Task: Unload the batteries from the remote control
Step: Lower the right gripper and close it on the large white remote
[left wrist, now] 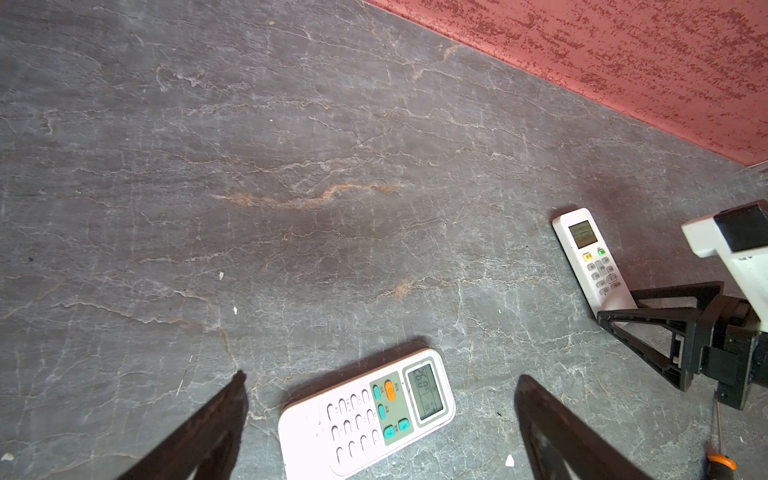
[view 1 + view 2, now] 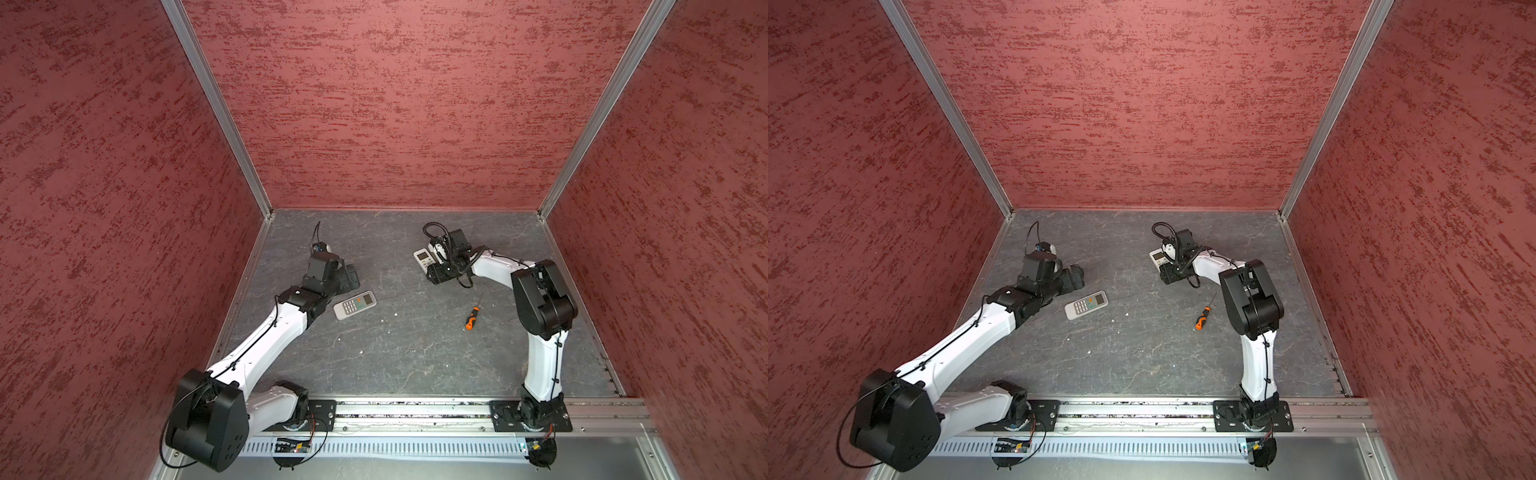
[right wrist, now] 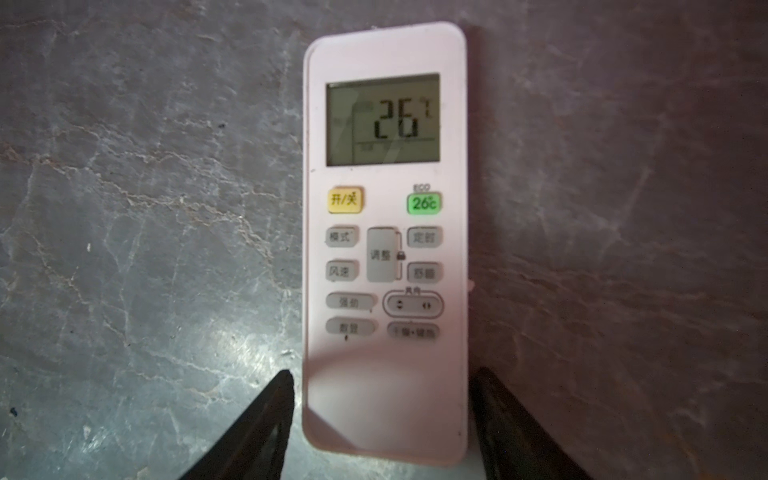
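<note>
On the slim remote control (image 3: 384, 374), the display (image 3: 382, 120) read "26". The yellow button (image 3: 345, 200) bore "开/关", and the green button (image 3: 424, 203) "26c" under "ECO". The wider remote (image 1: 332, 432) showed blurred digits, seemingly "26".

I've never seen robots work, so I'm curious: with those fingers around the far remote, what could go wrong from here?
1. The right fingers straddle only one end of the far remote; pinched there, it might tilt or slip when lifted.
2. Both it and the near remote lie buttons up; turning one over to reach its back could drop it.
3. The screwdriver lies near the right arm and might get knocked.
</note>
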Robot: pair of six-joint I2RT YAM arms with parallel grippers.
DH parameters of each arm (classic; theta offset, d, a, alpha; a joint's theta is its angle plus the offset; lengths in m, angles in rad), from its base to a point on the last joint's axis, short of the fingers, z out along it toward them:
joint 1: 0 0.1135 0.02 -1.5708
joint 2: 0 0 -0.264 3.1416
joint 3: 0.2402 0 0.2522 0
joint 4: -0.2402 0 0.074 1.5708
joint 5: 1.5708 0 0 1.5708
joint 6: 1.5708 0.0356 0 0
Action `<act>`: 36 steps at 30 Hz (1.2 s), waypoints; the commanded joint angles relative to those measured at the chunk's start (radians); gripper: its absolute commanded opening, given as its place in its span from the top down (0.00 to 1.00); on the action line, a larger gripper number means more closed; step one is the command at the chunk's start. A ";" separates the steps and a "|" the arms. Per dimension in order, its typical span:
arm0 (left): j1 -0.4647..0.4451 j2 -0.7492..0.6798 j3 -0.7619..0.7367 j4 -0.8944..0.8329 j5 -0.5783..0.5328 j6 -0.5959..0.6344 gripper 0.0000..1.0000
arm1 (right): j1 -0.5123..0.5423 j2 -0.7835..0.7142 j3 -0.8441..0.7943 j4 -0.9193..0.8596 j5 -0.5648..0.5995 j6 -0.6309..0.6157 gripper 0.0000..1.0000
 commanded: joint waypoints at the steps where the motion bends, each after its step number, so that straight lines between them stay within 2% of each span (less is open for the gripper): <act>1: 0.008 -0.011 -0.014 0.013 0.021 -0.018 0.01 | 0.011 -0.022 -0.012 0.020 0.041 0.024 0.30; 10: 0.012 -0.002 -0.012 0.011 0.030 -0.025 0.01 | 0.045 0.013 0.019 0.020 0.076 0.035 0.32; 20: 0.015 0.000 -0.009 -0.004 0.027 -0.019 0.01 | 0.077 0.020 0.020 -0.002 0.190 0.048 0.38; 30: 0.015 0.011 -0.003 -0.012 0.031 -0.016 0.01 | 0.086 0.032 0.026 0.021 0.248 0.108 0.34; 36: 0.026 0.023 0.005 -0.017 0.048 -0.015 0.01 | 0.087 0.041 0.028 0.025 0.240 0.118 0.53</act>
